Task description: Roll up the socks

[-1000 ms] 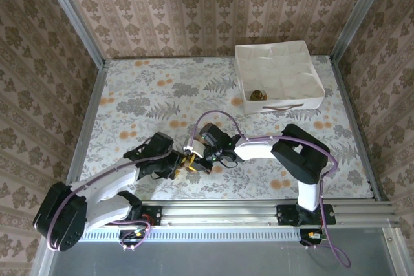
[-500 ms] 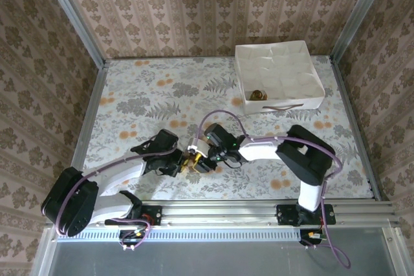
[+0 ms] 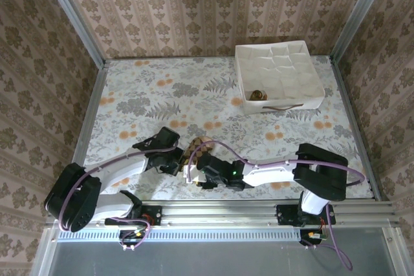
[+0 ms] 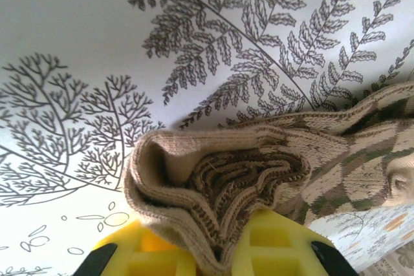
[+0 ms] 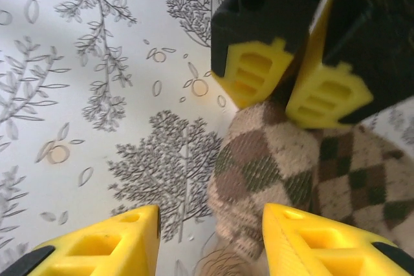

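Right gripper has drawn back, released, from the argyle sock the left gripper clenches.

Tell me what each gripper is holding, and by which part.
The left gripper is shut on the argyle sock, pinching a bunched fold at its edge. The right gripper is open over the sock, holding nothing.

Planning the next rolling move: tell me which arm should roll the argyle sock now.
Probably left. The left gripper is shut on a folded edge of the argyle sock, so it could turn the fabric at once. The right gripper stands open just over the sock, holding nothing.
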